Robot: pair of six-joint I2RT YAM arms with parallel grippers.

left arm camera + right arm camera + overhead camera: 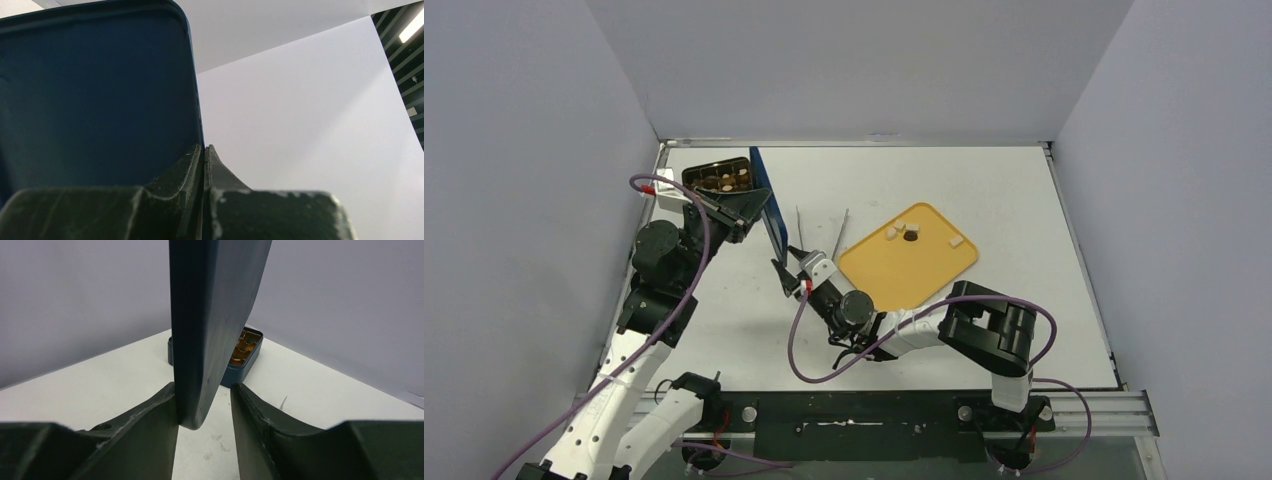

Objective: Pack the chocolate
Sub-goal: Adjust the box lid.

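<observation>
The left fingers [180, 170] are clenched on the edge of a dark blue lid [767, 200], holding it upright on its edge above the table [984, 190], just right of the open box [236, 373] at the far left corner. The right fingers [150, 415] straddle the lid's lower corner from the near side: one finger lies against the lid's face, while a narrow gap shows between the other finger and the lid, so they are parted and not gripping it. Chocolate [891, 235] lies in two places. A few pieces sit loose on the yellow tray [904, 268] near the middle of the table: four pale ones and a dark one, gathered toward its far edge except for one pale piece apart to the right. More brown and pale pieces fill the box, seen from above and, in the right wrist view, past the lid. Metal tongs [842, 228] lie on the table between the lid and the tray, their arms spread toward the far side.
</observation>
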